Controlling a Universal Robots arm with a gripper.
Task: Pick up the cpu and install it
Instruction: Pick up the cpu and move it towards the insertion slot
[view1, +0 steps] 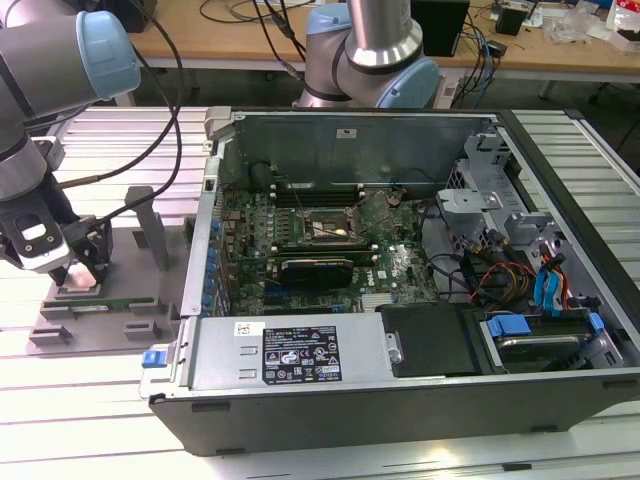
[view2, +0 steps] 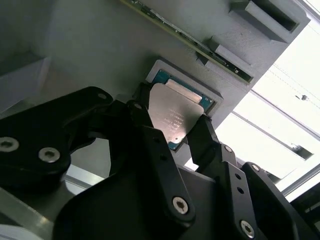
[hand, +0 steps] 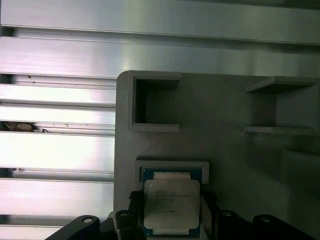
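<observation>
The cpu (hand: 171, 205) is a silvery square chip on a green board, lying in a shallow pocket of the grey holder plate (hand: 225, 105). In both wrist views my gripper (view2: 172, 120) has one black finger (view2: 142, 112) against each side of the cpu (view2: 172, 112), shut on it. In the exterior view my gripper (view1: 85, 272) is low over the holder plate (view1: 60, 325), at that view's left, outside the computer case. The black-framed socket (view1: 330, 228) lies on the motherboard inside the case.
The open computer case (view1: 400, 300) lies on its side on the slatted aluminium table (view1: 90, 410), with drive bays and cables on the exterior view's right. A long green memory stick (view1: 110, 300) rests on the holder plate. A second arm's base (view1: 370, 60) stands behind the case.
</observation>
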